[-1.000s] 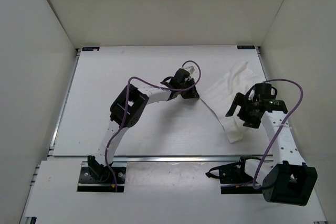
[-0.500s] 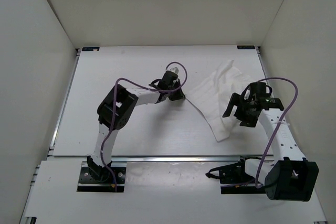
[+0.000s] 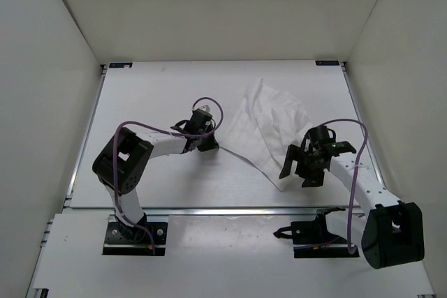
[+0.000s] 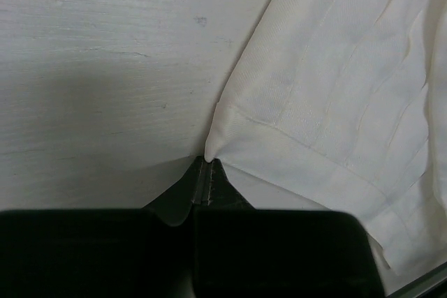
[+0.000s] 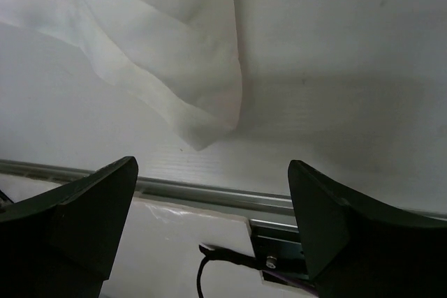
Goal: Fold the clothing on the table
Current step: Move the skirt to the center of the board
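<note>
Clothing (image 3: pixel 269 127): lying rumpled on the right half of the worktop (image 3: pixel 140 102), reaching from about the middle toward the right side, faint grid creases showing.
Left hand (image 3: pixel 204 143): sitting low at the cloth's left edge, jaws pressed fully together and pinching a hemmed corner (image 4: pixel 234 127); the fabric is puckering into the tips in the left wrist view.
Left hold: looking sound, since it is biting on the doubled hem rather than on a single thin layer.
Feel of the cloth: thin, soft and probably very light; it is likely going to drape, sag and trail behind any pull rather than keep a shape.
Slip: the weave is looking smooth, so a shallow pinch is probably risking a slide-out.
Loose corner (image 5: pixel 202 127): lying on the worktop in rounded, overlapping layers, near the front rail (image 5: pixel 174 190) and just beyond the right fingertips.
Right hand (image 3: pixel 299 167): hovering at the cloth's near right end, jaws spread wide, gripping nothing, fingers apart from the fabric.
Best hold on the right: that loose corner, taking all layers at the hem, so both ends are lifting evenly.
</note>
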You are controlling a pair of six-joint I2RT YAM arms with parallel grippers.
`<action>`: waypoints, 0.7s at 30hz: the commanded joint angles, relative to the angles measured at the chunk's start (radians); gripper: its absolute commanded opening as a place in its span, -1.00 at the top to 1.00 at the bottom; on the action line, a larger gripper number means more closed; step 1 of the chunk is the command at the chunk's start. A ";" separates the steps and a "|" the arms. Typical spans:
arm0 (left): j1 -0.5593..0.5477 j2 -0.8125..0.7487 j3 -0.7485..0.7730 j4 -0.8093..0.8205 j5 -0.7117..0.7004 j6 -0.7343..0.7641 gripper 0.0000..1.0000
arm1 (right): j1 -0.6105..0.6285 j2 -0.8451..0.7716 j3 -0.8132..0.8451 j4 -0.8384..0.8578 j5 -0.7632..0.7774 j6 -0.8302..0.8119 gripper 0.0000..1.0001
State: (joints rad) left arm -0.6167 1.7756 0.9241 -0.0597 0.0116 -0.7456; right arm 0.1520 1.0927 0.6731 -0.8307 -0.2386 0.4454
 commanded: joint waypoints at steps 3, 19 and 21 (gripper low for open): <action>-0.038 -0.057 0.004 -0.051 0.024 0.037 1.00 | 0.100 -0.008 -0.098 0.093 -0.022 0.070 -0.69; -0.026 -0.084 -0.016 -0.077 0.040 0.061 1.00 | 0.012 -0.047 -0.158 0.191 0.067 0.141 -0.10; -0.025 -0.085 -0.018 -0.071 0.050 0.060 1.00 | 0.030 -0.041 -0.155 0.183 0.078 0.156 -0.09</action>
State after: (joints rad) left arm -0.6445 1.7393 0.9104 -0.1242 0.0425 -0.6949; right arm 0.1658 1.0534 0.5228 -0.6643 -0.1757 0.5808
